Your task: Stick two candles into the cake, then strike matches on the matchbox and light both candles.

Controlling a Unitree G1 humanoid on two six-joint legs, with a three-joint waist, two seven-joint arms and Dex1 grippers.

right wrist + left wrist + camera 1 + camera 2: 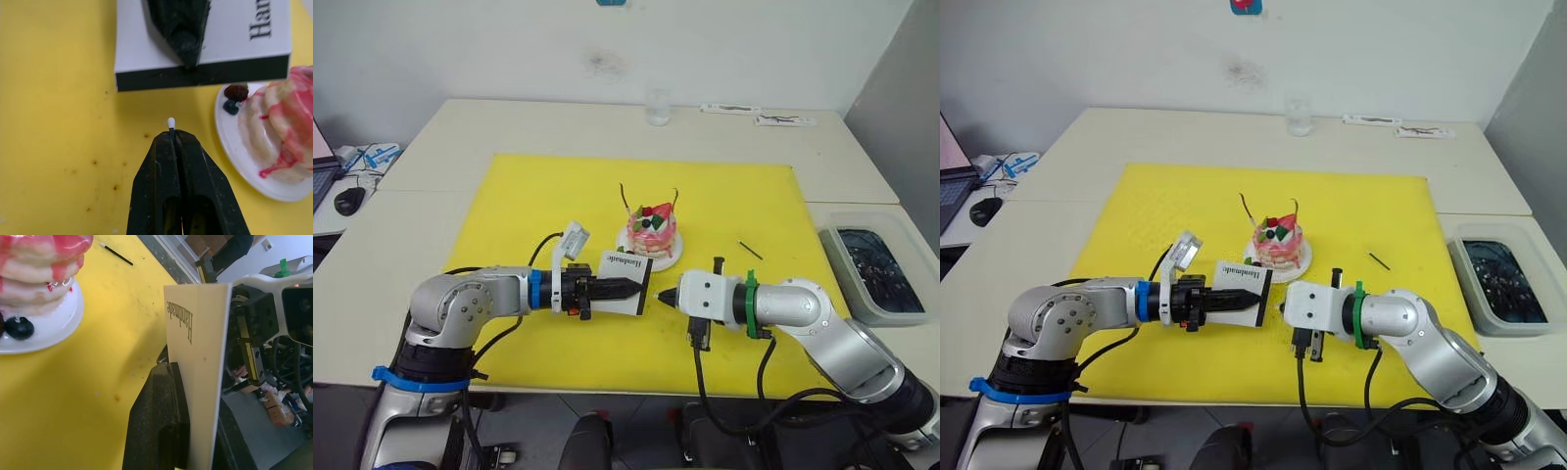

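Observation:
The pink-and-white cake [649, 230] sits on its white plate [668, 260] mid-mat, with two thin candles [624, 196] [676, 199] standing in its top. My left gripper [631, 288] is shut on the white matchbox [625, 282] and holds it just in front of the plate, with the dark striking strip [195, 76] facing my right gripper [660, 296]. The right gripper is shut on a match; its white head [170, 122] pokes out of the tips, a short gap from the strip. A second match [750, 251] lies on the mat to the right of the cake.
A yellow mat [509, 215] covers the table's middle. A glass [657, 106] stands at the back, with flat packets [754, 115] to its right. A grey bin [876, 269] sits at the right edge. A mouse [349, 201] lies far left.

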